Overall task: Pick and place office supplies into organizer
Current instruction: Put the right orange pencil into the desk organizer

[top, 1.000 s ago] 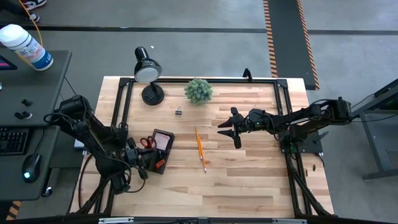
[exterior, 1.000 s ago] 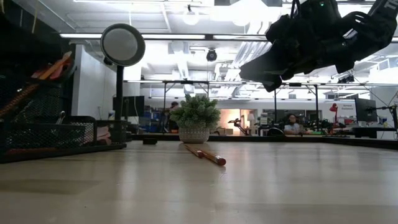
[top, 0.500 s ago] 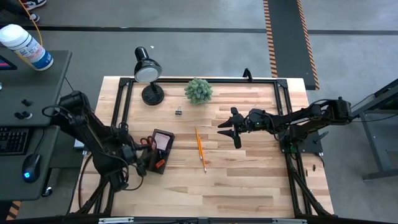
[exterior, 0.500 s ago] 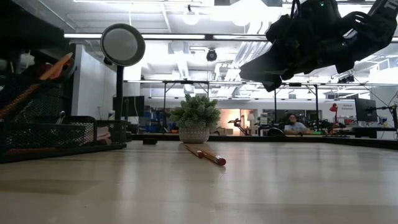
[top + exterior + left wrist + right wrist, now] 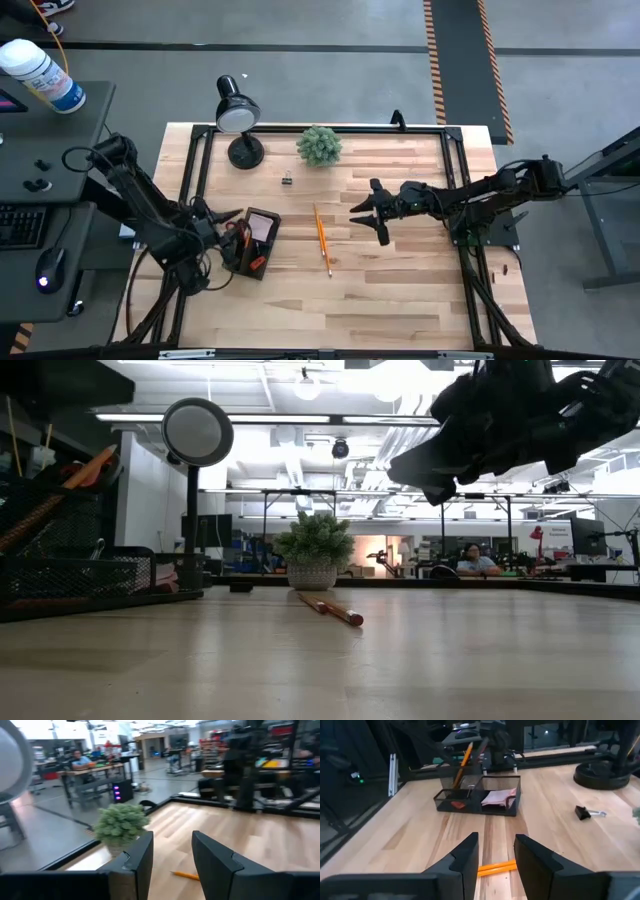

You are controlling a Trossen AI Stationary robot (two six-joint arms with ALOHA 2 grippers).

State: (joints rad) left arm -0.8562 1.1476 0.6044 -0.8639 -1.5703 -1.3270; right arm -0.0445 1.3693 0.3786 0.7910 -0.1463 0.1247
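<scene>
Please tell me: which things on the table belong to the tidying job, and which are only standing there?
Job: organizer, pencils, binder clip, pink notes inside the organizer.

Only standing: lamp, plant.

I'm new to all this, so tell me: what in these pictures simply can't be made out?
- Organizer contents: high view, left gripper and arm cover its near end.
- Pencils: right wrist view, fingers hide most.
- Binder clip: high view, too small for detail.
- Left gripper: low view, cut off.
</scene>
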